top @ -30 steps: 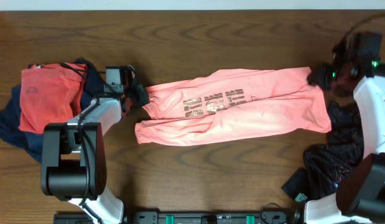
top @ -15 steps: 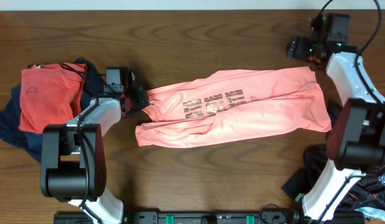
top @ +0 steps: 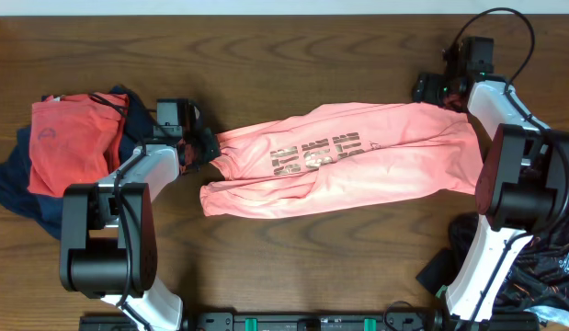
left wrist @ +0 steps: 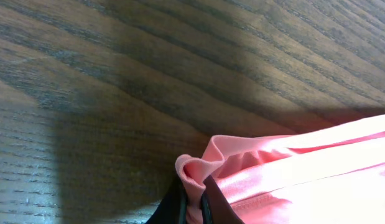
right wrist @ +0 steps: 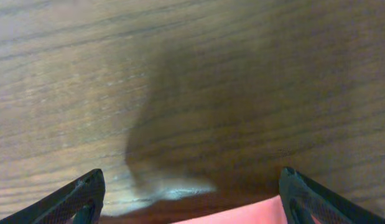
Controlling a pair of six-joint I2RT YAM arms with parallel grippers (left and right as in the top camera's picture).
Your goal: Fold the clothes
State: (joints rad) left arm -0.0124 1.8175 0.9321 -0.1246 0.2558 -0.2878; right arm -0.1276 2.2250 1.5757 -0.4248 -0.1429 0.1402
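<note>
Since the right tool (top: 431, 90) has shifted to the far right corner of the T-shirt (top: 358, 161), jaws wide and empty, a regrasp looks due; left tool (top: 207, 147) stays clamped on its left end, garment stretched flat on the bench (top: 293, 55).

Left arm (top: 142, 170) and right arm (top: 509, 103): white shells, black joints (thin black cable (top: 501, 11) on the right).
</note>
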